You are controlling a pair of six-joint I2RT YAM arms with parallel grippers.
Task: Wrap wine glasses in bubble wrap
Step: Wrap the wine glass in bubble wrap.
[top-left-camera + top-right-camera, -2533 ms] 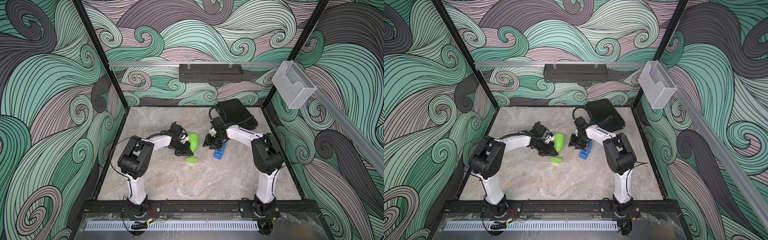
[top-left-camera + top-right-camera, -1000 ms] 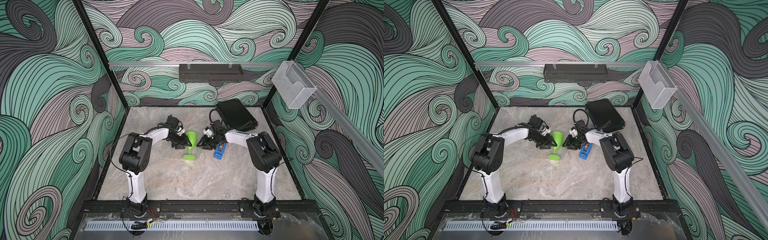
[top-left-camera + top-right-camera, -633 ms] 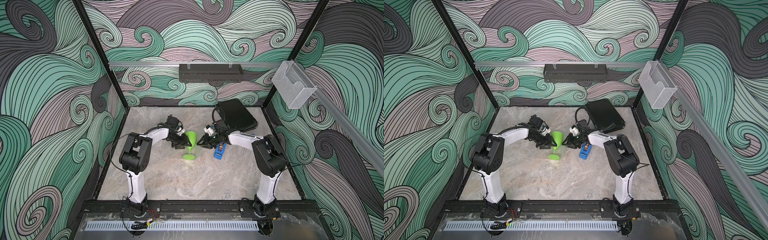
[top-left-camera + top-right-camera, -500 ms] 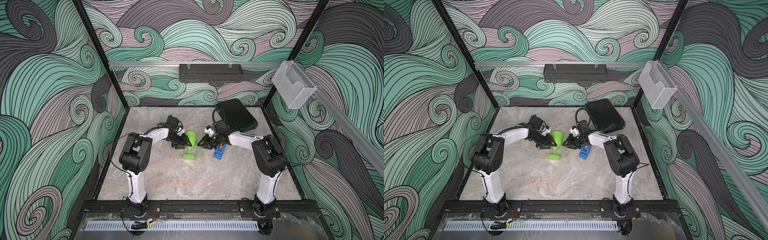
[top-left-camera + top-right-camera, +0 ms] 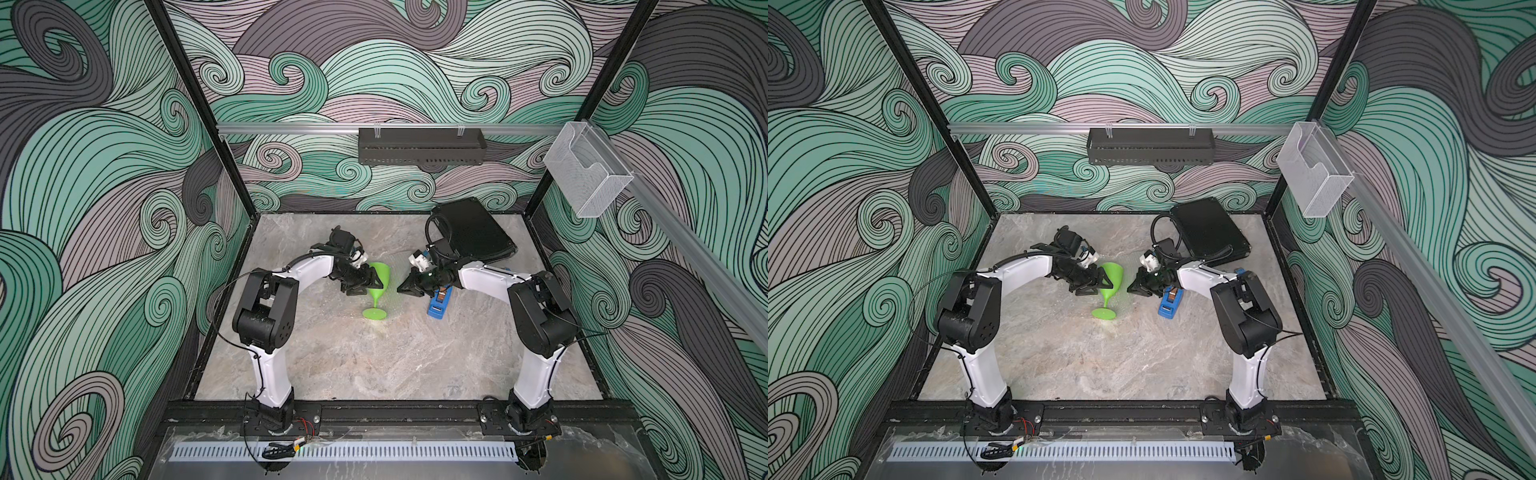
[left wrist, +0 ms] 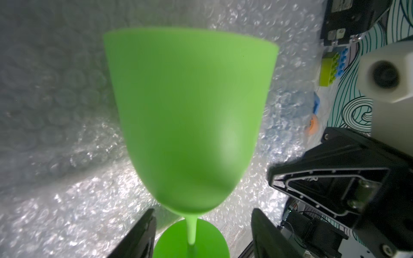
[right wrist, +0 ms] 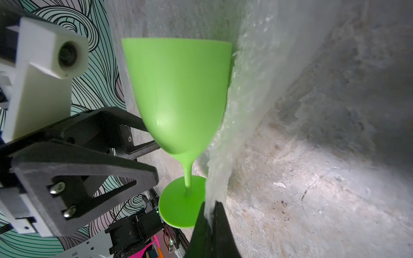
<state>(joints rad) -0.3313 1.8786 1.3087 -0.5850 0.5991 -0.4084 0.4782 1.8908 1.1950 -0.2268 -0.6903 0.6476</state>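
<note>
Blue tape dispenser (image 5: 438, 305) flat on my marble table (image 5: 374, 365), 3 o'clock of centre. Black flat case (image 5: 473, 235) at 1 o'clock. Black rack (image 5: 419, 145) on the wall at 12.

One lime-green goblet (image 5: 379, 278) is lying on its side on the single desk (image 5: 374, 365), and one sheet of bubble wrap (image 7: 245, 89) is showing beside it. One blue tape dispenser (image 5: 438, 305) and one flat black case (image 5: 473, 237) are lying on the desk too. One black rack (image 5: 420, 146) and one clear holder (image 5: 586, 174) are hanging on the rails. Two arms are reaching in: a left arm (image 5: 309, 270) and a right arm (image 5: 484, 278).
</note>
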